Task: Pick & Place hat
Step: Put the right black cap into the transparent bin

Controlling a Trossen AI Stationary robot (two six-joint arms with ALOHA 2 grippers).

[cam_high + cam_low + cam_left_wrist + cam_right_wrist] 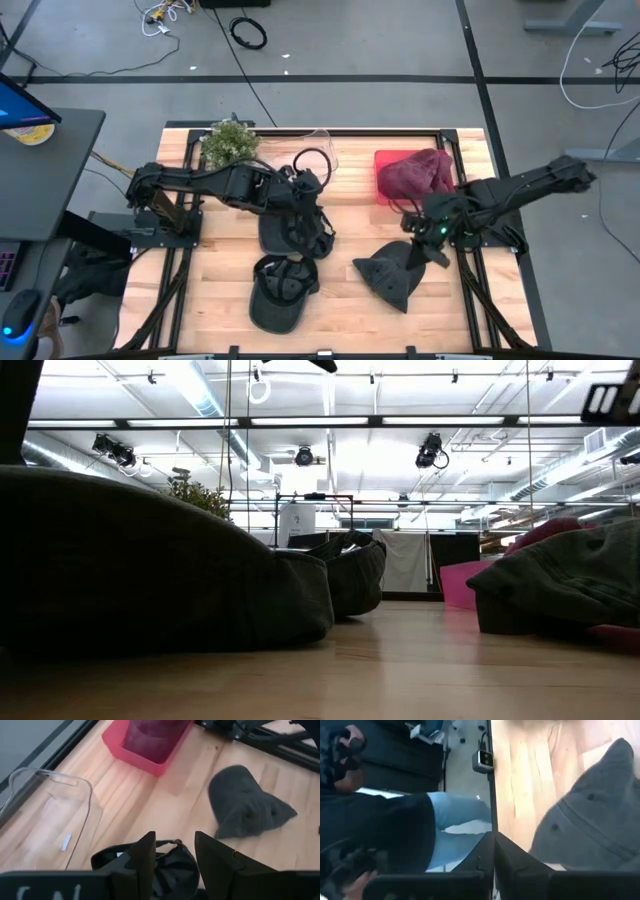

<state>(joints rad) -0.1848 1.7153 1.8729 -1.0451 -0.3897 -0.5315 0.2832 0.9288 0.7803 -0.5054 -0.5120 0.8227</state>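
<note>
The floppy dark grey cloth cap (pixel 392 277) lies just below the right gripper (pixel 437 251), whose fingers are pressed together (whether on a fold of cloth is unclear). Light and limp, it looks best pinched at the stiffer brim.

My left gripper (pixel 175 857) stands with fingers parted over a black cap (pixel 162 870). A grey hat (pixel 245 805) lies apart on the wooden table (pixel 150 805). A red bin (pixel 145 757) holds maroon cloth (pixel 150 735). Clear container (pixel 50 815) nearby.
</note>
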